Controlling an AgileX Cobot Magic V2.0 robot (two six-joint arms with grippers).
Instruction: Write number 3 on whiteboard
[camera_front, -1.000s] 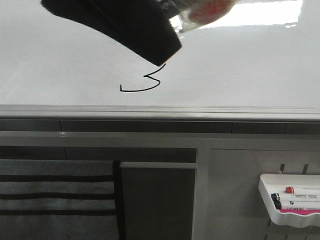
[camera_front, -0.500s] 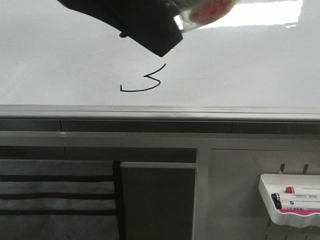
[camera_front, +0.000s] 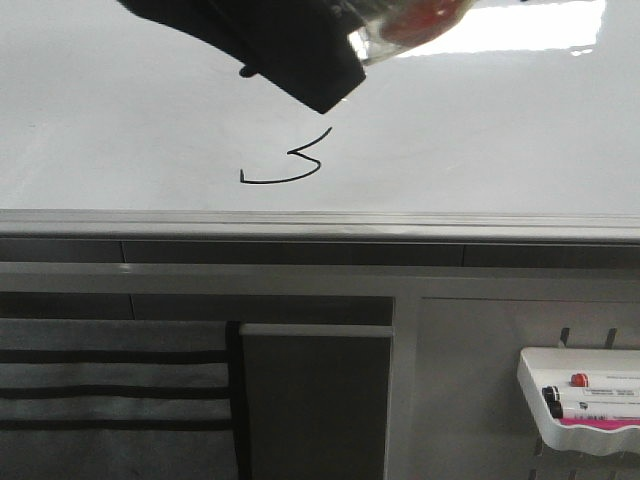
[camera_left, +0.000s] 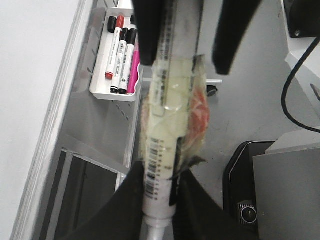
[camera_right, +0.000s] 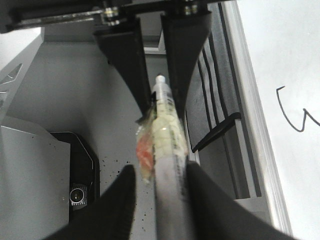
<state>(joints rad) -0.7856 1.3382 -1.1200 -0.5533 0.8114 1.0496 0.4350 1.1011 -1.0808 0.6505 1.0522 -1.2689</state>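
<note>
on my front feed the number 3 (camera_front: 288, 160) sits low on the whiteboard (camera_front: 500, 130), just above its grey rim and just below a dark gripper finger, apart from it. both wrist feeds show a taped marker (camera_left: 167, 135) running between the two grippers: my left gripper (camera_left: 161, 192) is clamped on it, and my right gripper (camera_right: 160, 187) is open around it. a white marker tray (camera_front: 578, 398) hangs lower right.
</note>
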